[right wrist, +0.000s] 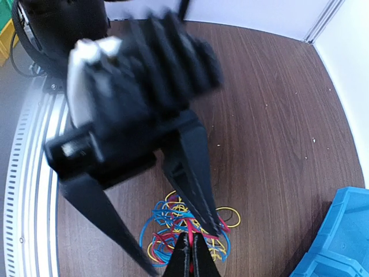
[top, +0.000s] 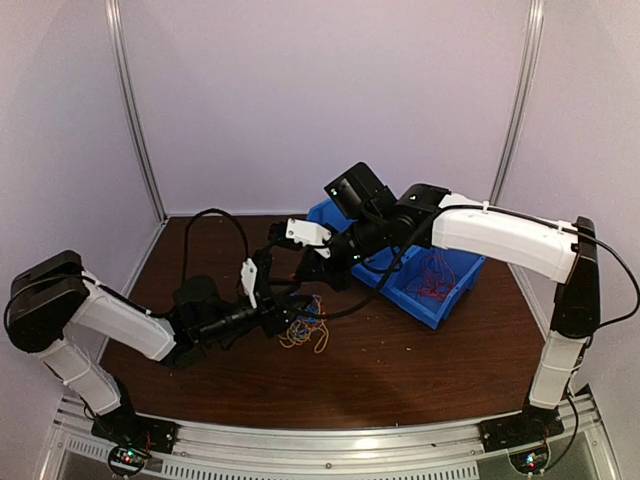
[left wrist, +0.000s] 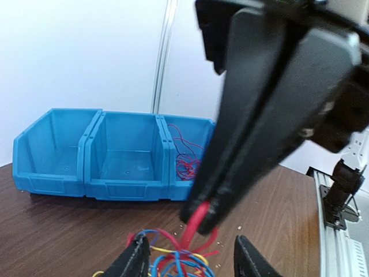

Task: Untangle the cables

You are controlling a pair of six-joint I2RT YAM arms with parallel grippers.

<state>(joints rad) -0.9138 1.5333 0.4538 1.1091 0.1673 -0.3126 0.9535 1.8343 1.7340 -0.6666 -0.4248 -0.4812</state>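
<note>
You are partway through the untangling. A few thin red loops (left wrist: 185, 164) are already lying in one end compartment of the glossy blue plastic bin (left wrist: 124, 187), the end nearest the bench's right edge. Its other two compartments are showing bare. The rest of the cables (top: 305, 332), limp wiry loops in blue, yellow, red and orange, are sitting knotted near the middle of the dark wood-grain bench (top: 420, 370). Your right gripper (right wrist: 188, 257) is pinching a red strand (left wrist: 196, 220) from that knot, jaws together. Your left gripper (left wrist: 187, 262) is hovering at the knot, jaws apart, holding nothing.
</note>
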